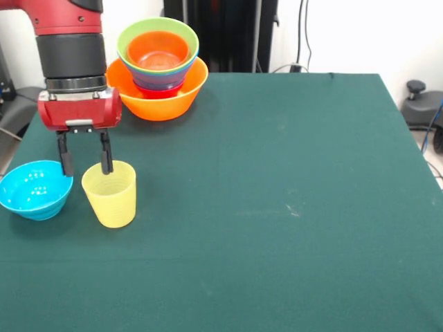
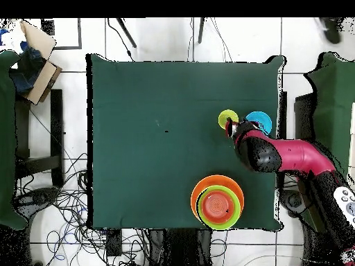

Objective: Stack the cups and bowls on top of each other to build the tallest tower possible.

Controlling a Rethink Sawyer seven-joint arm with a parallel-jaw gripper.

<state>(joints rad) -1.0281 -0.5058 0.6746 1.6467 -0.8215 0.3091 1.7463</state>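
Observation:
The pale-yellow cup (image 1: 110, 194) (image 2: 228, 119) stands upright near the table's left side in the front view. Just left of it sits a cyan bowl (image 1: 34, 189) (image 2: 258, 122). My gripper (image 1: 86, 170) (image 2: 236, 129) hangs open over the cup's left rim. One finger is between the cup and the cyan bowl, and the other is at the cup's mouth. Nothing is held. The tower (image 1: 158, 69) (image 2: 218, 201) stands at the back: a large orange bowl holding red, blue and lime-green bowls, with a red-orange bowl on top.
The green table (image 1: 291, 207) stretches to the right of the cup. The cyan bowl lies close to the table's left edge. Off the table, a cardboard box (image 2: 38, 62) and cables (image 2: 62, 201) lie on the floor.

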